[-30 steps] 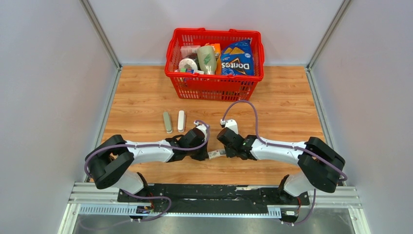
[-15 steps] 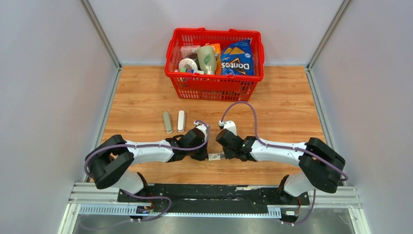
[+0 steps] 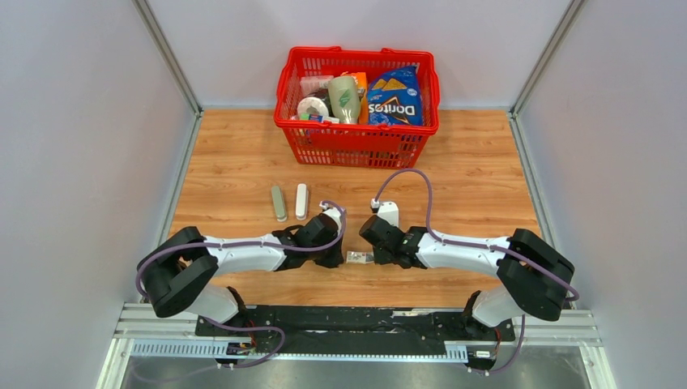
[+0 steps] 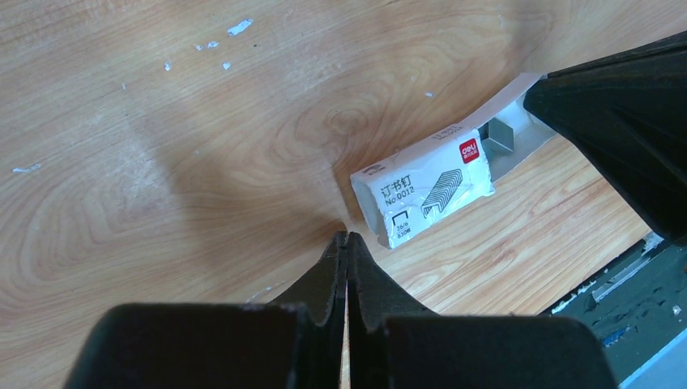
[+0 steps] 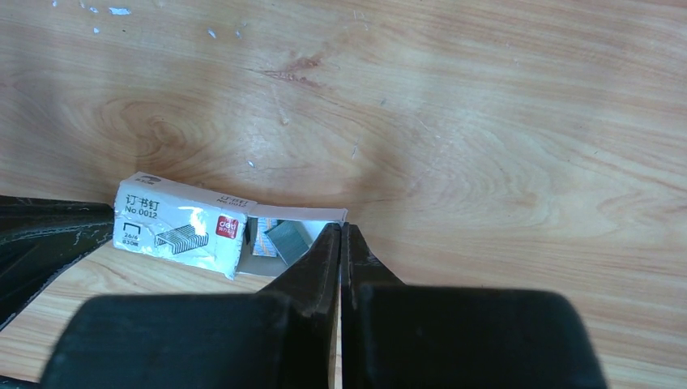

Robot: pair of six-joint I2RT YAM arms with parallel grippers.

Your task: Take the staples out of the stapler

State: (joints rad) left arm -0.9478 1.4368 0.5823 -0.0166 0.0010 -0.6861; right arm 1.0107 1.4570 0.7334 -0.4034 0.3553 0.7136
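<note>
The slim white stapler (image 3: 301, 201) lies shut on the wood, left of centre, beside a grey-green bar (image 3: 279, 203); neither gripper touches it, and its inside is hidden. Between my two grippers lies a small white staple box (image 3: 358, 258) (image 4: 425, 188) (image 5: 180, 224). Its inner tray is slid partly out, showing a grey strip of staples (image 5: 285, 239) (image 4: 496, 136). My left gripper (image 3: 339, 258) (image 4: 347, 237) is shut and empty, its tip at the box's left end. My right gripper (image 3: 374, 254) (image 5: 340, 228) is shut, its tip against the end of the slid-out tray.
A red basket (image 3: 356, 142) holding a Doritos bag, a cup and other goods stands at the back centre. Grey walls close both sides. Small white scraps (image 4: 239, 27) dot the wood near the box.
The staple box has settled flatter between the two gripper tips. Both wrists have shifted slightly; the jaws have stayed shut.
</note>
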